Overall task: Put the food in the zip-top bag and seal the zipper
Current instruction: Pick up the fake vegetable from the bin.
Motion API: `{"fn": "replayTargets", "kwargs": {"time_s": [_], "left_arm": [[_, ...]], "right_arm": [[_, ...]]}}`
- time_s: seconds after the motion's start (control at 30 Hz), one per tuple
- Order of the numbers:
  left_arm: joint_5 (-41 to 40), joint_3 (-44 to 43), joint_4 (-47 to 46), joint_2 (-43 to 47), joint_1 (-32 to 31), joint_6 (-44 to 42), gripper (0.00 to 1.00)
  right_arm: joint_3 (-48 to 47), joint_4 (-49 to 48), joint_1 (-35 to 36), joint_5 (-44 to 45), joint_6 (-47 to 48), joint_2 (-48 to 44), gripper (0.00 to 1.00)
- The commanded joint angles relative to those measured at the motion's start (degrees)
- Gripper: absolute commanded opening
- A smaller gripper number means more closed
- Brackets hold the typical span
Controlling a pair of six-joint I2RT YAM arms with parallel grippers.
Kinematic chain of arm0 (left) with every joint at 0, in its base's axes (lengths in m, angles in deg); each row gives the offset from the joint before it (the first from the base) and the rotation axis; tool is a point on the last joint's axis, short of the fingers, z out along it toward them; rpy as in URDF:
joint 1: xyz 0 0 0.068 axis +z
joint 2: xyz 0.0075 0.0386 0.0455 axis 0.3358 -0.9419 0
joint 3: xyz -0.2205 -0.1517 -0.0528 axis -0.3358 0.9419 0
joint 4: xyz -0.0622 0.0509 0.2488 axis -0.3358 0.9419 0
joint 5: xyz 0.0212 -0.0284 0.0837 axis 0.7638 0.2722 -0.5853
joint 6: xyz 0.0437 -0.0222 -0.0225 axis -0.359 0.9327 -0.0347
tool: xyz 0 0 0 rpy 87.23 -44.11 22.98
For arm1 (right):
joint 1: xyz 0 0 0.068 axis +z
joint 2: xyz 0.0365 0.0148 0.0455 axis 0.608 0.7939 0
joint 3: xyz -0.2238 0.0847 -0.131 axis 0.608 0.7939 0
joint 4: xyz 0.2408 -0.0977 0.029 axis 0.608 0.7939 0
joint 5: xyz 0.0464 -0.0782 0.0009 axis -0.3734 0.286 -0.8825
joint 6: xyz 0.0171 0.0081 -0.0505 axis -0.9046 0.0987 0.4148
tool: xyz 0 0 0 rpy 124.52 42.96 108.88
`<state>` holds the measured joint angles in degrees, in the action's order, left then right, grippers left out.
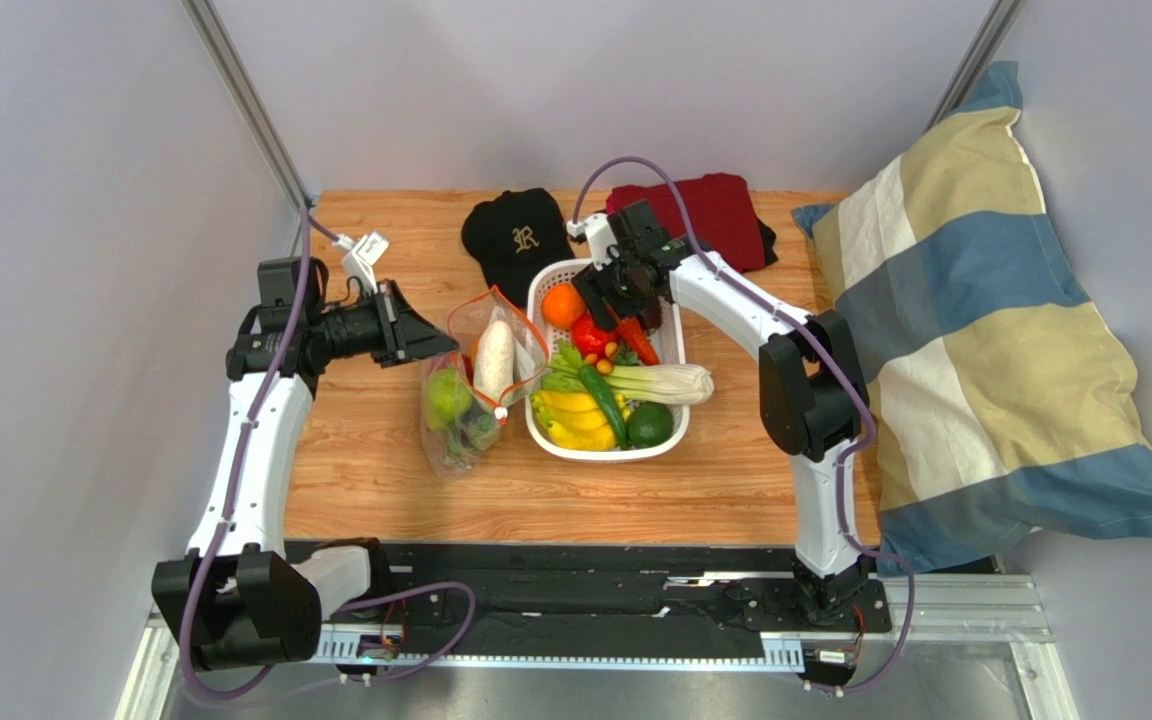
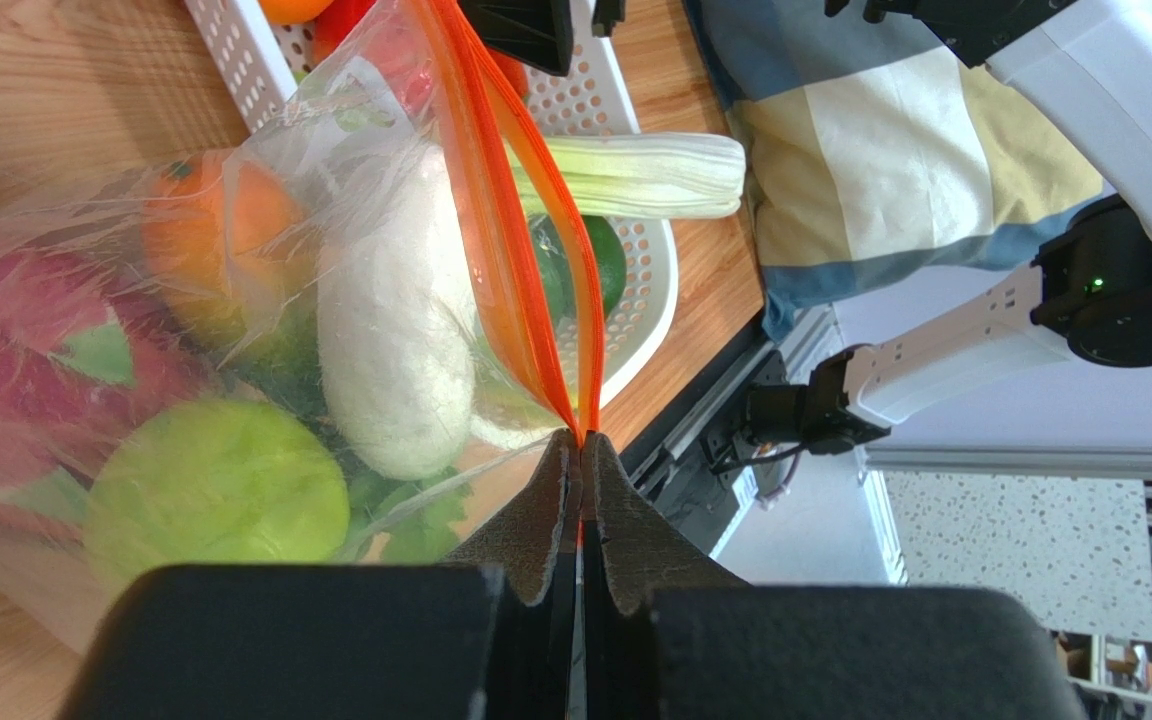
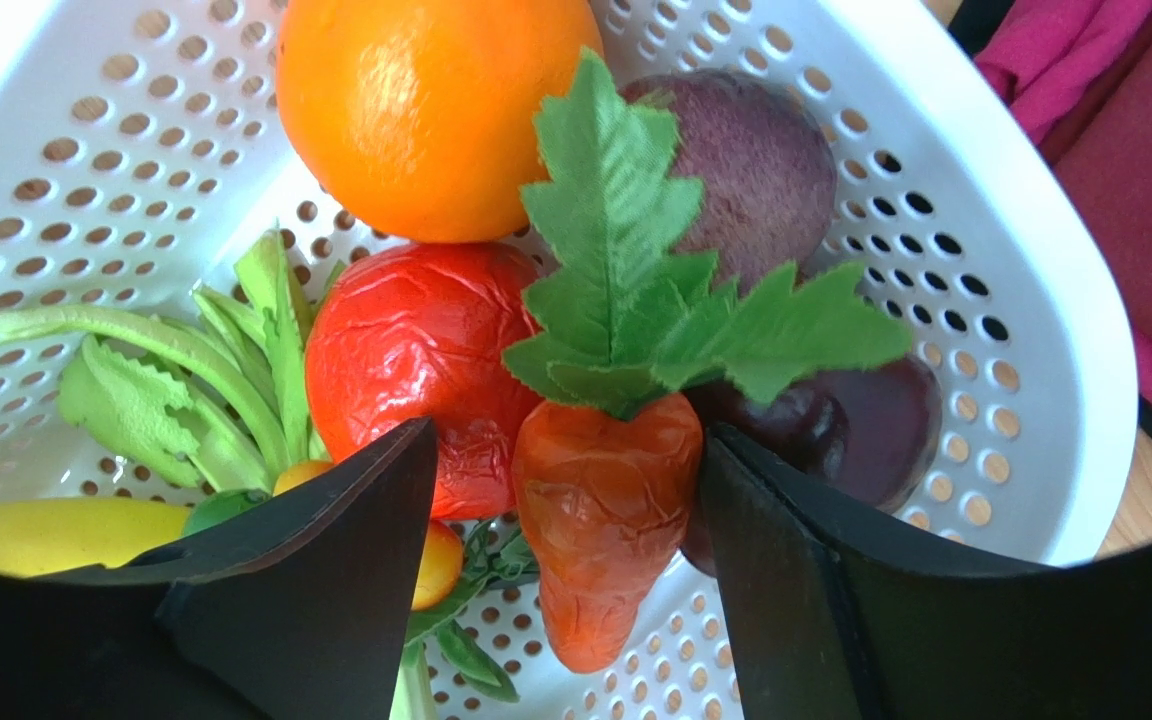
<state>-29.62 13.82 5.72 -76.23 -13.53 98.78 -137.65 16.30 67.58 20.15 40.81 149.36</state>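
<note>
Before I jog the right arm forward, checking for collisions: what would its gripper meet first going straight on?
Probably the carrot, framed by the open right gripper, in the white basket; depth is unclear.

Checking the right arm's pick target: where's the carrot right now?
Right wrist view: the carrot lies in the white basket, between the fingers of the open right gripper, flanked by a red tomato and a dark fruit.
</note>
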Motion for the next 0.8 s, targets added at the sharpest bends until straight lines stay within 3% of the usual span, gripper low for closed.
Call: {"fn": "replayTargets", "kwargs": {"time_s": [0.0,0.07,0.1,0.37,0.57,0.77], "left_arm": [[-0.01,-0.99,-1.40,0.70,0.42,-0.50,0.00],[-0.01,-1.08,-1.31,0.70,0.50,-0.68,0.00],[-0.01,-1.08,-1.31,0.61,0.42,-0.59,0.00],[0.25,-1.43,-1.04,1.14,0.42,-0.77,0.00],[0.69,-0.55,-1.22,1.49,0.42,-0.51,0.00],[1.57,0.42,-3.41,1.67,0.50,2.48,0.00]], "right_arm": [[-3.24,-0.63,0.10,1.57,0.83,1.85,0.68],[-3.51,-0.36,0.02,1.66,0.74,1.94,0.58],[-3.60,0.16,0.02,1.57,0.65,1.33,0.48],[-4.47,4.47,-0.77,-0.71,-1.19,-6.93,0.13],[-4.57,0.79,-0.77,-7.56,-7.77,-16.86,0.00],[0.35,-17.66,-0.07,-16.26,-26.57,-25.30,0.00]]}}
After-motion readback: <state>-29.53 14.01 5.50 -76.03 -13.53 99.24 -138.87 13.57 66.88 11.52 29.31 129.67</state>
